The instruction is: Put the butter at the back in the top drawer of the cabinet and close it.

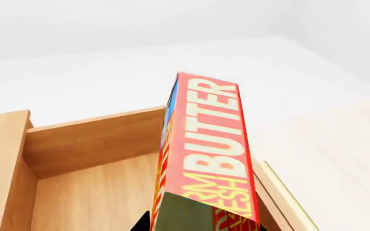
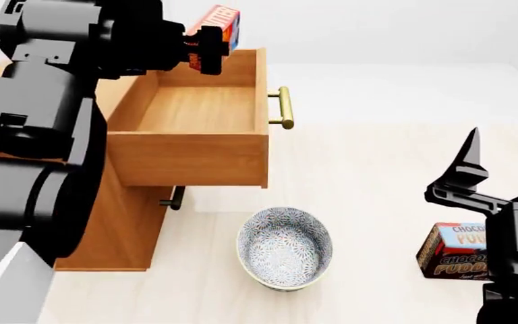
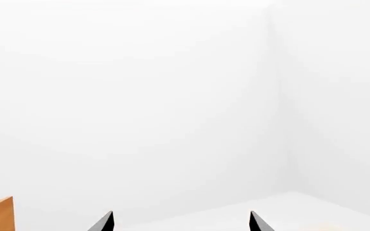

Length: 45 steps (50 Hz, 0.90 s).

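A pale, smooth floor and white walls are seen all round. The light-brown wooden cabinet (image 2: pixel 119 223) with brass bar handles stands at the left, and its top drawer (image 2: pixel 196 111), the wide wooden box, is pulled out and open. The small orange-red butter box (image 1: pixel 207 154) w/ white letters is clamped in the left gripper (image 2: pixel 207 47), up in the air over the drawer's far corner. Its long side points up and away from the gripper, tilted a bit. The drawer floor lies well below it, so the box must first be lowered into the drawer. The right gripper (image 2: pixel 464 177) is spread wide w/ nothing in it, well apart, near the dark chocolate pudding box (image 2: pixel 452 251) and the patterned blue-white bowl (image 2: pixel 285 247).
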Motion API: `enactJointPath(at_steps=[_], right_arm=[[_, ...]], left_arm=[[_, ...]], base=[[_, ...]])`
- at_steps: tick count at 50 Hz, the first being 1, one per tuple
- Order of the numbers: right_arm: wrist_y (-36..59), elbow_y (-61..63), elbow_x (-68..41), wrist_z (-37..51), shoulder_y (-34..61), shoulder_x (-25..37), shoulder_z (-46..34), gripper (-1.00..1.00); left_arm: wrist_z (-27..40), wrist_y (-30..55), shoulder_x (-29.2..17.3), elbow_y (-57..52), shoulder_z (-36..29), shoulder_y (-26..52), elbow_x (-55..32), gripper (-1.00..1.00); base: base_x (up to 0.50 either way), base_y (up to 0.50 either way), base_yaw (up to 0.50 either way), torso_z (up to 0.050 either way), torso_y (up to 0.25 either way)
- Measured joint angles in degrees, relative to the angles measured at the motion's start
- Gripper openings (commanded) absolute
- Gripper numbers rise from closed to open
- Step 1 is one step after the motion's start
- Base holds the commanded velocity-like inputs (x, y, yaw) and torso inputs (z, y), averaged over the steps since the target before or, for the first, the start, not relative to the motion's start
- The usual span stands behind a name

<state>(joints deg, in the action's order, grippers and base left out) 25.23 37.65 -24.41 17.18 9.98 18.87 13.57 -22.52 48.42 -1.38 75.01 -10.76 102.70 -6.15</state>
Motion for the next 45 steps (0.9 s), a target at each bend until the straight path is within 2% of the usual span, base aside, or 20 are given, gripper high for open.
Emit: enactJointPath(at_steps=[15, 45], right_arm=[[-0.7, 0.0, -0.1, 0.1, -0.6, 0.1, 0.0, 1.00], [-2.0, 0.4, -0.8, 0.1, -2.4, 0.4, 0.7, 1.00]], left_arm=[[-0.7, 2.2, 0.7, 0.0, 3.9, -1.1, 5.1, -1.00], [-0.6, 4.1, 1.2, 0.0, 3.1, -3.0, 4.5, -1.00]], base=[[0.00, 0.00, 0.00, 0.001, 0.001], [0.00, 0.00, 0.00, 0.000, 0.001]])
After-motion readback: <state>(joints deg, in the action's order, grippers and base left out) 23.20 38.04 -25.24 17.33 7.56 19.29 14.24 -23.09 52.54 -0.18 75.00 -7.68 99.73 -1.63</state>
